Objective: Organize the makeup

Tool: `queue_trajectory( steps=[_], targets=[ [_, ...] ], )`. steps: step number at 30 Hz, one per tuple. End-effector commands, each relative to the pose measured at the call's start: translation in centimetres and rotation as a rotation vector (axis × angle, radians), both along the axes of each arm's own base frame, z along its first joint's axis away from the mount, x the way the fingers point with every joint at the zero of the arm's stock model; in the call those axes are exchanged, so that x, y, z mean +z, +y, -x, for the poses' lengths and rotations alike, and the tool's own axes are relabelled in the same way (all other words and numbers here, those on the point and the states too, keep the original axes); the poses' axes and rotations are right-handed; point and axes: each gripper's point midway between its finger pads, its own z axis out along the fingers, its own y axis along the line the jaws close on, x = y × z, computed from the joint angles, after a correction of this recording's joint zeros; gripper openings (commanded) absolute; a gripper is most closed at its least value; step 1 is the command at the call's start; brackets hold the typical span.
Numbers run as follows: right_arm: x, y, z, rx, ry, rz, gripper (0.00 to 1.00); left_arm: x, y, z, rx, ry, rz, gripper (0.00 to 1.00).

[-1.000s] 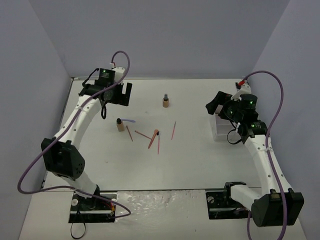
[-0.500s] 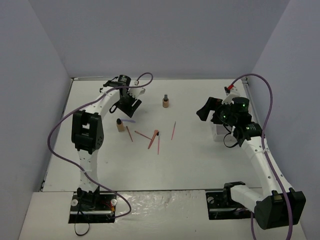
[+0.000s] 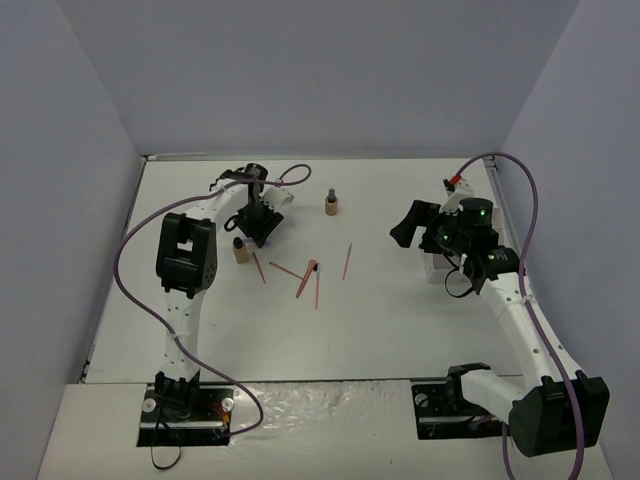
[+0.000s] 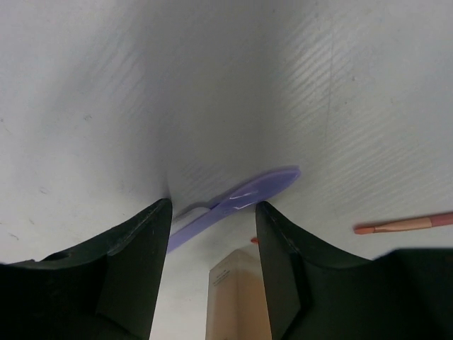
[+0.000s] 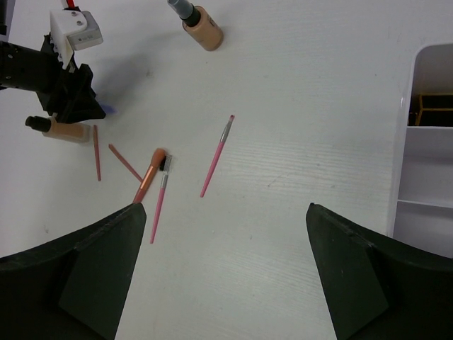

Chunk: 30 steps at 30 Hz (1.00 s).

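My left gripper (image 3: 258, 232) is down at the table beside the upright tan bottle (image 3: 240, 250). In the left wrist view its jaws (image 4: 212, 212) stand half apart, with a lilac stick (image 4: 241, 202) crossing the gap at a slant and the tan bottle (image 4: 237, 297) below it. Neither looks clamped. Another tan bottle (image 3: 331, 204) stands upright farther back. Pink and red sticks (image 3: 306, 278) lie scattered mid-table, one pink stick (image 5: 216, 156) apart from them. My right gripper (image 5: 225, 212) hovers wide open and empty above bare table, right of the sticks.
The white compartment tray (image 3: 440, 262) sits under the right arm, its edge (image 5: 425, 163) at the right of the right wrist view. Purple cables loop off both arms. Grey walls close in the table on three sides.
The left arm swung in from the back left and dropped over the lilac stick, its jaws narrowing. The right gripper drifted a little to the left, still open.
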Motion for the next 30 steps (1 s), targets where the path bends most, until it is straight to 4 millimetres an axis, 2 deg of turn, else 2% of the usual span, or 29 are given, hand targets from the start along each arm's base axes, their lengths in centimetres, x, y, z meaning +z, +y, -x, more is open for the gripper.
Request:
queue_trajectory(
  steps=[1,9,14,16,17,19,23,26,28,30],
  targets=[
    [1.0,0.4,-1.1,0.019,-0.051,-0.003,0.94,1.5,-0.4,-1.4,-0.024,-0.059,-0.002,0.45],
    [0.7,0.4,-1.2,0.019,-0.042,0.001,0.94,0.7,0.6,-2.9,0.044,-0.082,-0.036,0.28],
    [0.6,0.4,-1.2,0.020,-0.039,0.003,0.94,0.1,1.7,-3.9,0.101,-0.105,-0.052,0.14],
    [0.6,0.4,-1.2,0.019,-0.039,0.004,0.94,0.1,2.0,-4.3,0.116,-0.115,-0.051,0.09],
    [0.4,0.3,-1.1,0.019,-0.037,0.005,0.94,0.1,2.2,-4.5,0.122,-0.123,-0.047,0.03],
    [0.4,0.3,-1.2,0.020,-0.036,0.005,0.94,0.6,2.2,-5.2,0.134,-0.147,-0.035,0.00],
    [0.5,0.5,-1.2,0.024,-0.038,0.004,0.94,2.8,1.8,-7.0,0.154,-0.232,0.006,0.00],
    [0.8,0.6,-1.3,0.035,-0.045,0.001,0.94,5.8,1.4,-8.6,0.190,-0.318,0.054,0.00],
    [1.0,0.7,-1.3,0.043,-0.051,0.004,0.94,9.0,0.6,-10.0,0.220,-0.403,0.120,0.00],
    [1.5,0.9,-1.4,0.055,-0.062,0.002,0.94,12.0,-0.3,-10.4,0.239,-0.457,0.196,0.00]
  ],
)
